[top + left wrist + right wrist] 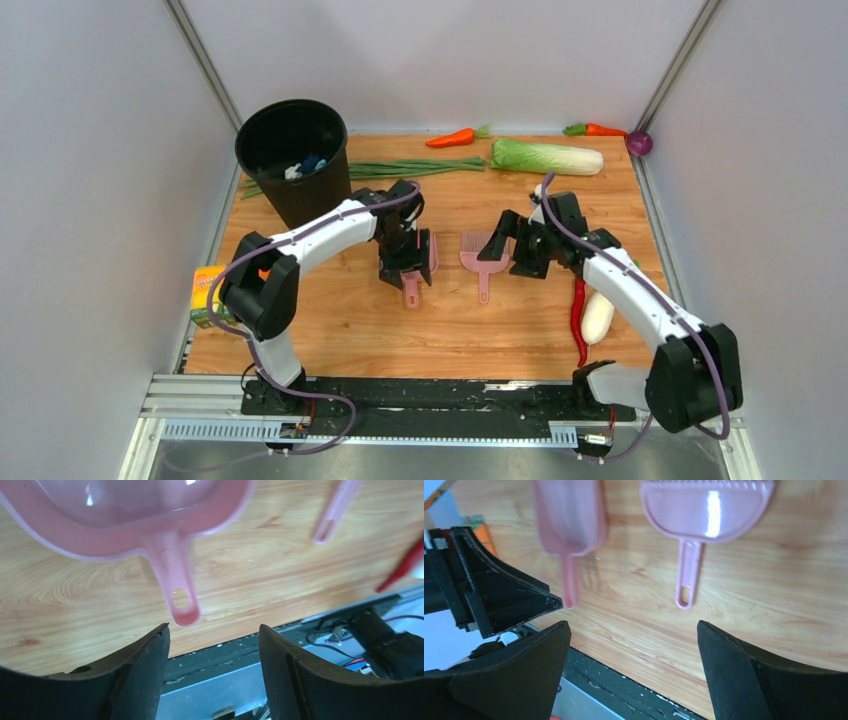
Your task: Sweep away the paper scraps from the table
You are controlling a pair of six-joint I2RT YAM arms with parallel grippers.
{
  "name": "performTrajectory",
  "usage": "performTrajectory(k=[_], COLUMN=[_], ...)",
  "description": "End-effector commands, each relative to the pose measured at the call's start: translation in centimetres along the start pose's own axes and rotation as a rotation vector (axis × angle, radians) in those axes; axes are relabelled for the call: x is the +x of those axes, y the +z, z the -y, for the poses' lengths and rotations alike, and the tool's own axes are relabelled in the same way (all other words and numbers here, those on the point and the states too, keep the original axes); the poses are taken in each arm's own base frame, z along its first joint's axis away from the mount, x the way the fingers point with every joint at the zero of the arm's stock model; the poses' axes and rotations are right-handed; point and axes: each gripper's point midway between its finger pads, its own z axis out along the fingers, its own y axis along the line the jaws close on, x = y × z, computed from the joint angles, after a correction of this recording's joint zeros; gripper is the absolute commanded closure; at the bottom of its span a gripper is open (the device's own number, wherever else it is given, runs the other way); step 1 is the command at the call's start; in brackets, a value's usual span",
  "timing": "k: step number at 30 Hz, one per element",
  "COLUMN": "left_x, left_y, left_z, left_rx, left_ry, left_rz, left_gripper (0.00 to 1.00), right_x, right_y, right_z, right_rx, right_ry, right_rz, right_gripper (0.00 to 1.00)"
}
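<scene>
The table (400,335) is a big brown wood board. The left claw (214,630) hangs near the middle of it. Its two fingers are spread apart and pinch nothing. A pink dustpan (172,580) lies flat on the wood right under this claw, and its handle points to 6 o'clock.

Just beside the dustpan, at 3 o'clock from it, lies a pink brush (483,252). The right claw (633,625) is at 3 o'clock from the brush, spread wide and empty too.

A black bin (300,205) stands at 10 o'clock on the table. Blue and white bits (303,165) lie inside it. I cannot tell if the blue ones are the paper scraps.

A red chili (578,320) and a white radish (597,315) lie at 4 o'clock.
</scene>
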Motion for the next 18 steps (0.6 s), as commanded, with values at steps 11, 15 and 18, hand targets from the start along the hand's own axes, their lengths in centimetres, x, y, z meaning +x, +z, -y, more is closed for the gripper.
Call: performTrajectory(k=[11,15,18], left_x=[-0.6,0.3,0.6], left_y=[-16.4,-18.6,-21.3], left_z=[4.9,4.2,3.6], left_rx=[0.234,0.28,0.329], left_ry=[0.299,0.339,0.344], left_rz=[0.42,0.546,0.7], left_gripper=[0.26,0.25,0.25], right_x=[-5.5,-4.5,-3.8], right_y=[-13.3,-15.0,-15.2], right_z=[-8.9,-8.9,-7.9], right_rx=[-0.206,-0.241,-0.25], right_ry=[-0.285,-0.259,-0.203], right_rz=[0.421,0.467,0.515], right_gripper=[0.0,0.0,0.0])
